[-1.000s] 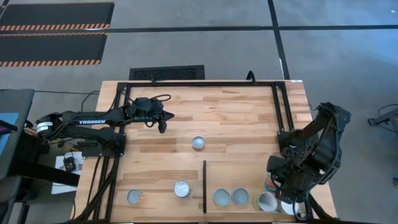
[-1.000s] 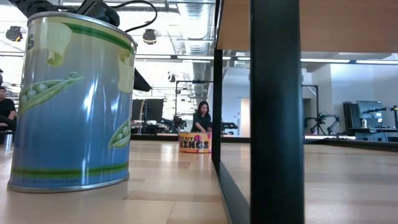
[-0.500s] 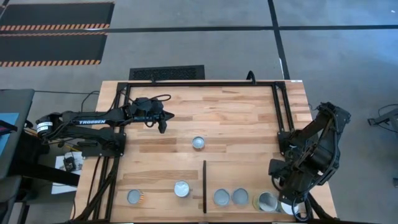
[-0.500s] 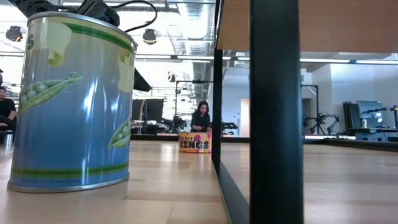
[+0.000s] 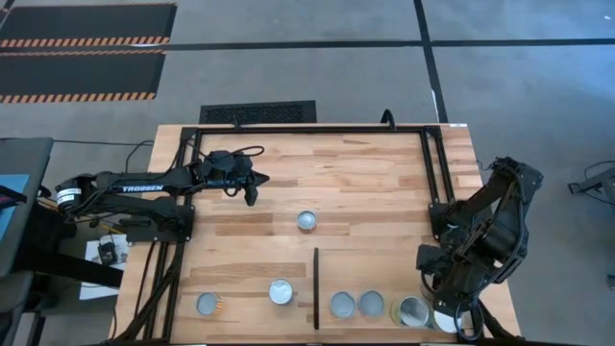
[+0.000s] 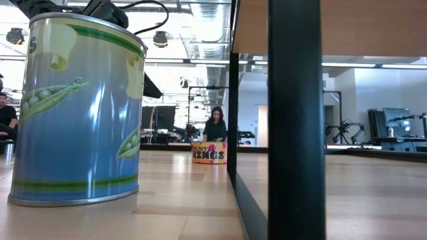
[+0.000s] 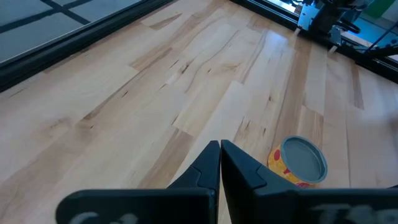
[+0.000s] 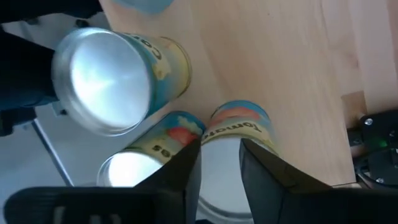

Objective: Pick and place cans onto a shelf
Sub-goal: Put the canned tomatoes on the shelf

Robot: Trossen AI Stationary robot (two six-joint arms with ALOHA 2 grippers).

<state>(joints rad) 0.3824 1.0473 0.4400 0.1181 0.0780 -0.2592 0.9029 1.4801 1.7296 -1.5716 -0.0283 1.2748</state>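
The right end effector point(image 8: 219, 163), fingers parted over an upright tomato can point(image 8: 238, 124) directly beneath on the shelf point(image 5: 380, 274), is nearest; the left end effector point(image 7: 220, 163) is closed, far away.

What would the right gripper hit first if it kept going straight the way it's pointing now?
Most likely the tomato-labelled can sitting just beyond the tips of the open fingers of the right gripper; depth is hard to judge, so whether they are touching it is unclear.

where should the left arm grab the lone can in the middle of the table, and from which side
Take the small upright metal can with the silver top and yellow-orange label by its curved side wall, coming straight down from above with the fingers straddling it. It stands upright and alone on the plank wooden tabletop, so any finger angle looks clear. The shut left end effector must open first.
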